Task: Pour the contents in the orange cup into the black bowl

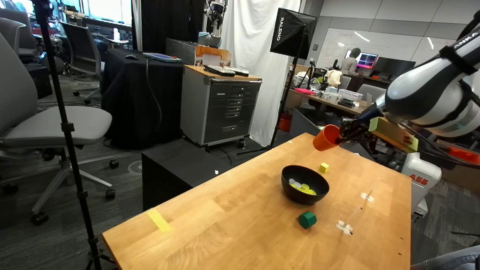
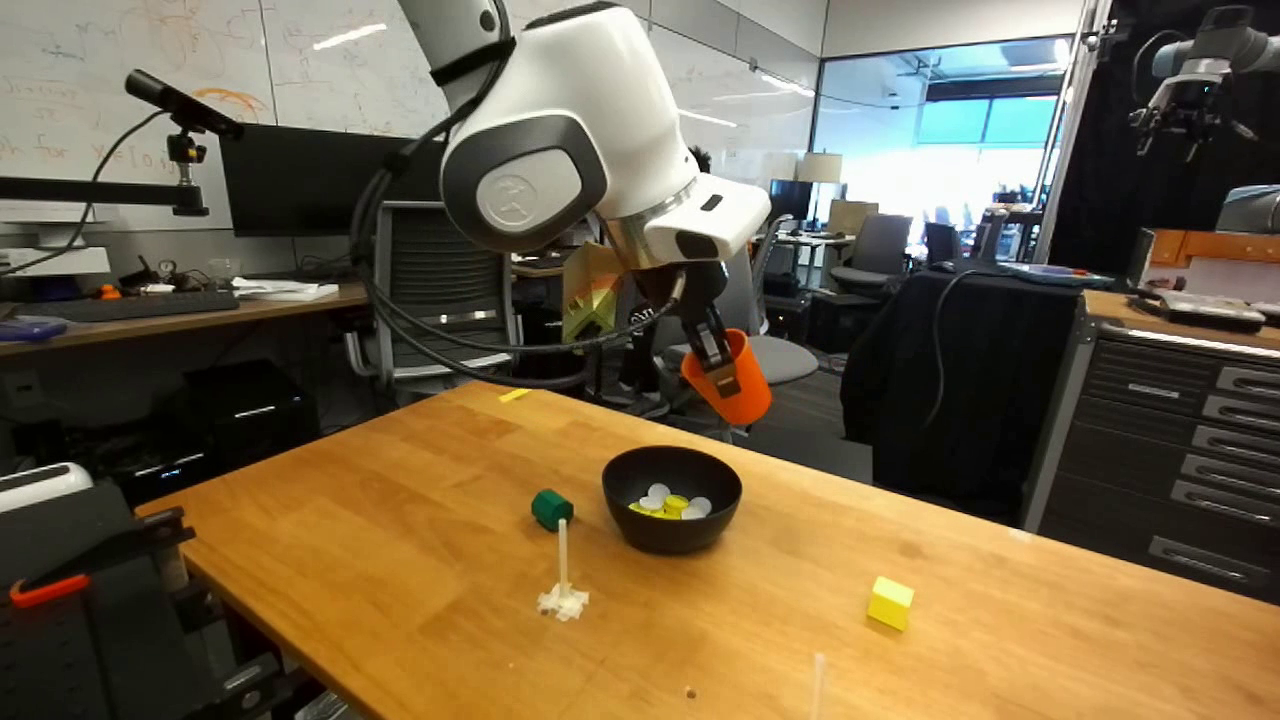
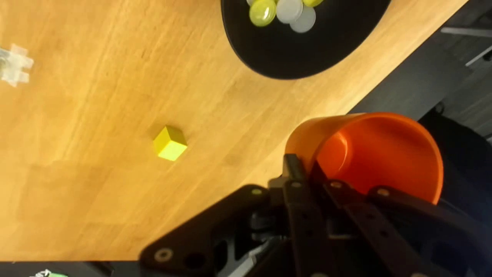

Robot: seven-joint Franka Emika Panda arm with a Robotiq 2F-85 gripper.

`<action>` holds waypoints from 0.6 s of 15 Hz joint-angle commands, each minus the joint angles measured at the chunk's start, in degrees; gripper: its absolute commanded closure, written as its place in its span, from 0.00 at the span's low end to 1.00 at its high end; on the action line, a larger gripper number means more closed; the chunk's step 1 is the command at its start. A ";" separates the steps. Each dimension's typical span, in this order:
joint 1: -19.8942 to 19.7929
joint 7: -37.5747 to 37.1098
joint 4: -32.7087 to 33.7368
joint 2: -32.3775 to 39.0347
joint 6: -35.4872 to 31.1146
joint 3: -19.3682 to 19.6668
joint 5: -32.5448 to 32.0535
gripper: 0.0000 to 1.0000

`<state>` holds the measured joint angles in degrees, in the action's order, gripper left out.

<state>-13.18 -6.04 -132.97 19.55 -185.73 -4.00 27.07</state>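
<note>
The Robotiq gripper (image 3: 306, 169) is clamped on the wall of the orange tumbler (image 3: 378, 150), which, in an exterior view, is tilted in the air on the far side of the black bowl (image 1: 305, 173) holding yellow and white discs (image 1: 305, 186).

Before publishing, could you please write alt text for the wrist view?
The tool grips an orange cup by its wall. A black bowl, cropped at the top, holds yellow and whitish pieces, none visible in the cup; a yellow block sits on the table.
</note>
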 commanded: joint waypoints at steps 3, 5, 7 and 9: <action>-8.82 1.43 -3.06 -5.49 5.11 -7.26 2.01 0.94; -11.90 2.60 -3.30 -6.12 7.99 -10.00 2.50 0.95; -14.73 4.45 -3.60 -6.72 11.60 -12.35 3.58 0.95; -17.58 6.36 -3.80 -7.04 13.37 -14.65 6.38 0.96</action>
<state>-26.14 -3.41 -135.12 15.56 -175.96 -14.66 29.61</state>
